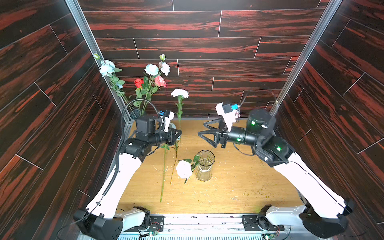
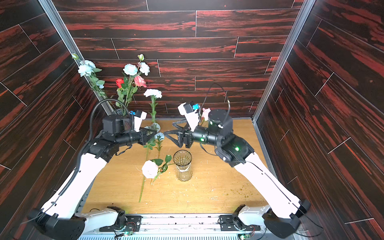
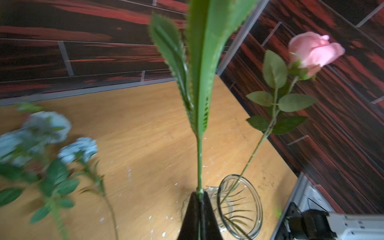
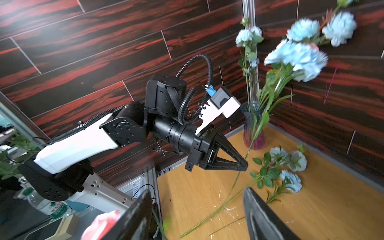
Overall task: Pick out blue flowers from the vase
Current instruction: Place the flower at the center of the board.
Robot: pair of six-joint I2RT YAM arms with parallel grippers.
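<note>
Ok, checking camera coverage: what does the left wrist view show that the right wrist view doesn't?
Left wrist only: the clear vase with a pink rose stalk in it. Right wrist only: the blue bloom on the held stem, the dark corner vase, the open right tool. Both: the left tool shut on that stem, and blue flowers lying on the table.

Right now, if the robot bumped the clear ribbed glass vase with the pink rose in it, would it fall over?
Probably easily: the clear ribbed glass vase seems to hold no water, so it's likely light. The pink rose leans far out one side, likely pulling it that way. Being glass, it could crack.
</note>
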